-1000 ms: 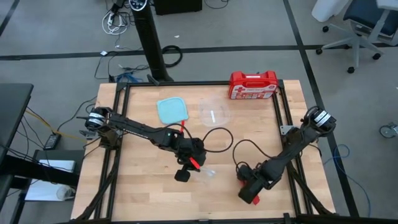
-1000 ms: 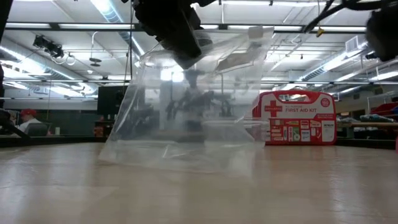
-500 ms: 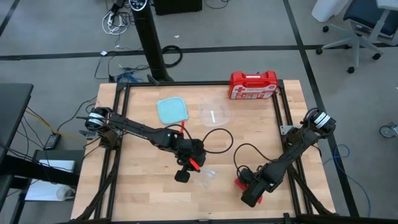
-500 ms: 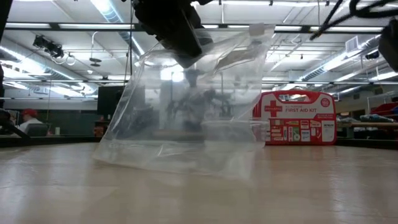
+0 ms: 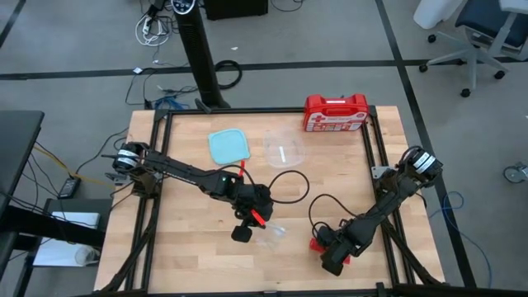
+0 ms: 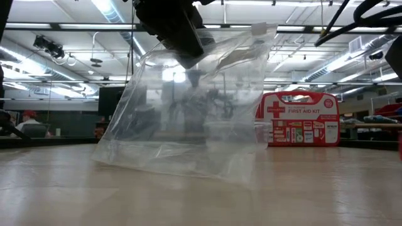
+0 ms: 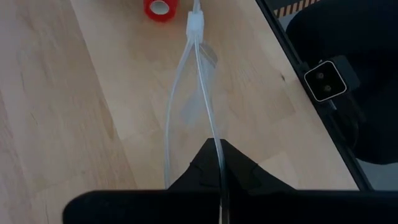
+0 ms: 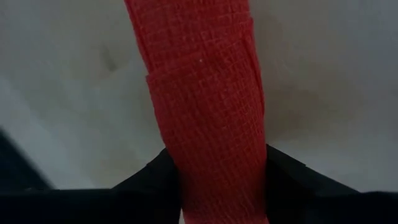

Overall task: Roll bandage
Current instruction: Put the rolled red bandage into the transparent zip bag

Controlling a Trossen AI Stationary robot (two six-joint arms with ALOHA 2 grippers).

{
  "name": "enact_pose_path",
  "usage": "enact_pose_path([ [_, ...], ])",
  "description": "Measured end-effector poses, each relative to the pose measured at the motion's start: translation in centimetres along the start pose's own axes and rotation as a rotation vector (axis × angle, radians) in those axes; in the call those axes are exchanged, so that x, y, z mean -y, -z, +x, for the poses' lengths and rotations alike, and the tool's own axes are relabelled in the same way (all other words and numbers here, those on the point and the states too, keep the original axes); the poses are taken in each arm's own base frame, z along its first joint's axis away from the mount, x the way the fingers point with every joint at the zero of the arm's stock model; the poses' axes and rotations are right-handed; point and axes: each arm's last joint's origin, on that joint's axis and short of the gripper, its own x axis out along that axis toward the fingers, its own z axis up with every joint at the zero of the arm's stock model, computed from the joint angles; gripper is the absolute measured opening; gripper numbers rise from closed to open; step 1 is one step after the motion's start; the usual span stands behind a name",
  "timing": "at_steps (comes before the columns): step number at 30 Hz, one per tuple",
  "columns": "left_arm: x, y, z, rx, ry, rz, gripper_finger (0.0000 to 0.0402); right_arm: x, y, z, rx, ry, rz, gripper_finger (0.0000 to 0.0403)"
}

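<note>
Presently right gripper (image 5: 320, 245) pinches the bandage (image 8: 205, 112) near the table (image 5: 190, 247); left gripper (image 5: 256, 221) clamps a clear bag (image 6: 188, 107).

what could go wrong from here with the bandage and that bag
The right gripper pinches the red bandage only across its middle, so its loose wraps may unwind. The left gripper holds the clear bag by one thin edge; it could slip or sag shut before the bandage arrives.

On table: one bright red rolled cloth bandage (image 8: 205, 118); one clear plastic zip bag (image 6: 188, 107); one hard red first-aid case (image 5: 336, 113) at one o'clock; one pale blue square container (image 5: 228, 146); one clear round lid (image 5: 285, 152). Two dark arms.
</note>
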Motion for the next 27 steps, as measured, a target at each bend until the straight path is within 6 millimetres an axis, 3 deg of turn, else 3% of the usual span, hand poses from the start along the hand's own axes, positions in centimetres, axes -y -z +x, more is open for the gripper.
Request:
enact_pose_path([
  [4,0.0,0.0,0.0,0.000,0.002,0.009,0.0000,0.8,0.0,-0.9,0.048,0.055,-0.044,0.0131],
  [8,0.0,0.0,0.0,0.002,0.012,0.043,0.0000,1.5,-0.2,-2.0,0.134,0.112,-0.118,0.0126],
  [18,-2.6,-1.0,-1.2,0.139,0.238,-0.038,0.0000,2.8,-5.9,-7.3,0.352,0.348,-0.319,0.0126],
  [22,-4.0,-0.9,-1.8,0.143,0.262,-0.126,0.0000,2.5,-6.9,-9.5,0.474,0.489,-0.461,0.0125],
  [27,-5.5,-0.9,-2.6,0.173,0.313,-0.199,0.0000,2.1,-7.7,-10.3,0.541,0.617,-0.672,0.0125],
])
